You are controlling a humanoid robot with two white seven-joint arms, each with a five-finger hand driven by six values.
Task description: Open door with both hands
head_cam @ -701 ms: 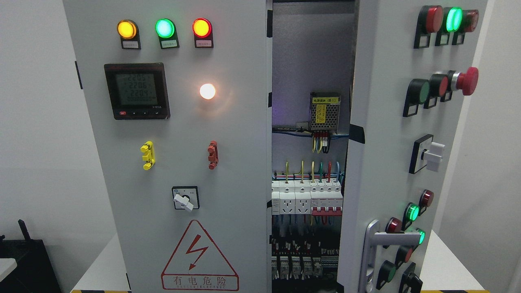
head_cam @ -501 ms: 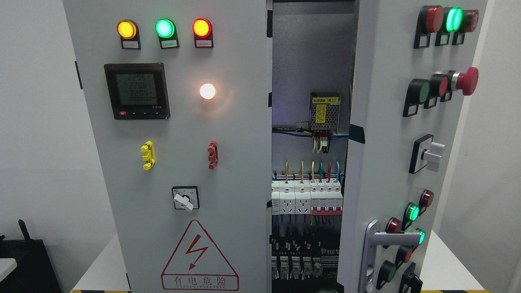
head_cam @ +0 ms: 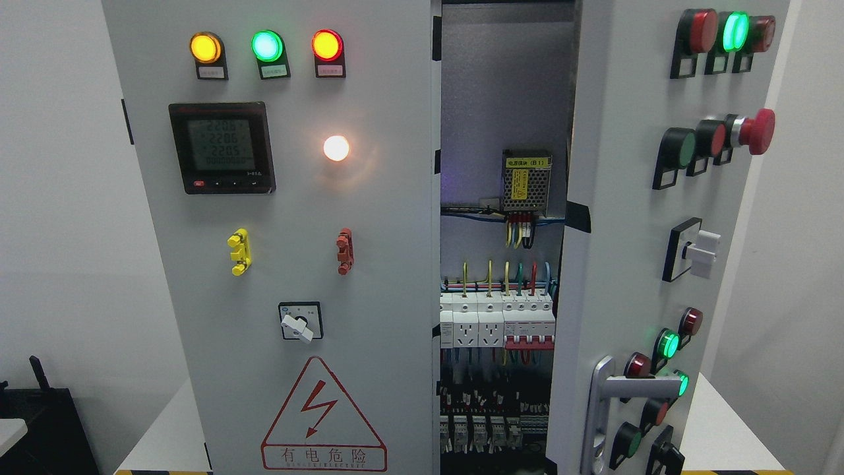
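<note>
Head view is filled by a tall grey metal electrical cabinet (head_cam: 290,277). Its right-hand grey door panel studded with red and green push-buttons (head_cam: 633,218) is swung part-way outward, so that its face is seen at an angle and its inner edge stands clear of the frame. Through the gap a row of white circuit breakers with coloured wires (head_cam: 498,323) and a perforated metal power supply with a yellow label (head_cam: 526,181) are exposed. A silver lever handle (head_cam: 613,396) is mounted low on the open door, probably placed there for a pulling grasp. The left-hand door with a black digital meter and three lit lamps (head_cam: 264,132) lies flush and closed. Neither robot hand is seen, so how open their fingers are cannot be told. The door is judged part-opened only.
</note>
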